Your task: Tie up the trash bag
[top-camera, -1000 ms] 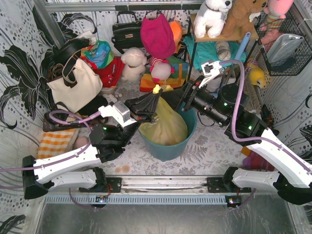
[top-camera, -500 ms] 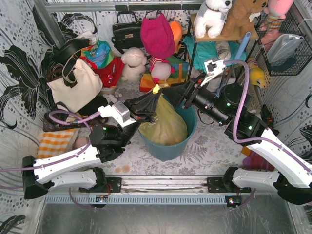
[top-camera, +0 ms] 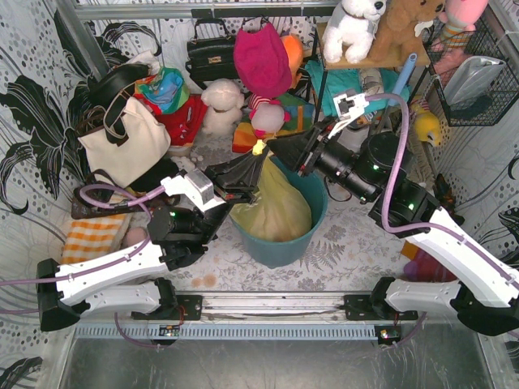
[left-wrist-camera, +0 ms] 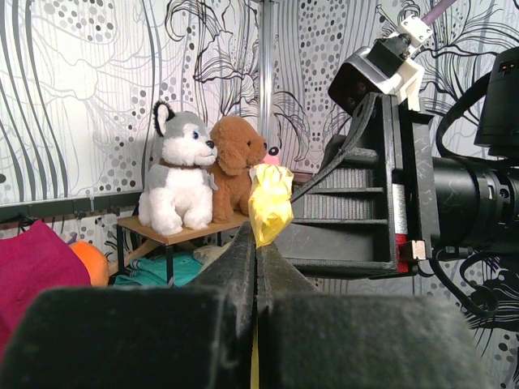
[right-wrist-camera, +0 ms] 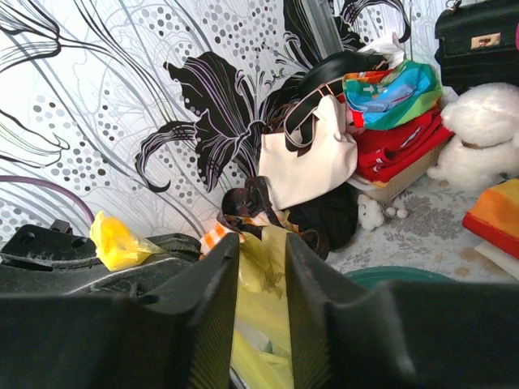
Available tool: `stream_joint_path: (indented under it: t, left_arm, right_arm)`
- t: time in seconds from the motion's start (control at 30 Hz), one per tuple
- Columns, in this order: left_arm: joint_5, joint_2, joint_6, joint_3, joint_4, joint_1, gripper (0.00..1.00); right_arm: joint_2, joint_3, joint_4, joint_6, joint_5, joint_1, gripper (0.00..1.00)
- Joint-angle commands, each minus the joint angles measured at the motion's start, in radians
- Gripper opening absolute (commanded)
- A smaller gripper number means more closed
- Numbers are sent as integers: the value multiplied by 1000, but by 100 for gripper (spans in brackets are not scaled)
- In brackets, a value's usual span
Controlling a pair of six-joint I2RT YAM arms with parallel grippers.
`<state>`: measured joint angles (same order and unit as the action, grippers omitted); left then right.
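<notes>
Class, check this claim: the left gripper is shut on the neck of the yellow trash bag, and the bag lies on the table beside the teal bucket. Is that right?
Not quite. The trash bag sits inside the teal bucket, not beside it, as the top external view shows. The left gripper is indeed shut on the bag's neck.

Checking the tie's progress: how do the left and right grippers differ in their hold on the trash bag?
The left gripper is shut on the gathered neck of the trash bag; the right gripper has its jaws apart, with yellow plastic between them. The left gripper reaches in from the left, the right gripper from the right. Both meet at the bag's top.
</notes>
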<state>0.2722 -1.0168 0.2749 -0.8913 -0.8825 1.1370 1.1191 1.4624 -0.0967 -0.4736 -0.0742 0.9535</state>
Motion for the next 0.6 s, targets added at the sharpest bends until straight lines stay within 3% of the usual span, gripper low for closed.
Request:
stream_joint_path:
  t: [0.0,0.23,0.57]
  left_arm:
    - [4,9,13,-1,-38,-6,0]
    - [10,4,18,-3,-37,-6,0]
    - [50,5,24,2,-37,-8,0]
  right_arm:
    - [-33,-7,33,6,-5,-3,23]
    - [-52,-19,8,-16,-16,-4,0]
    - [-77,-21,-82,-126,32,-3,0]
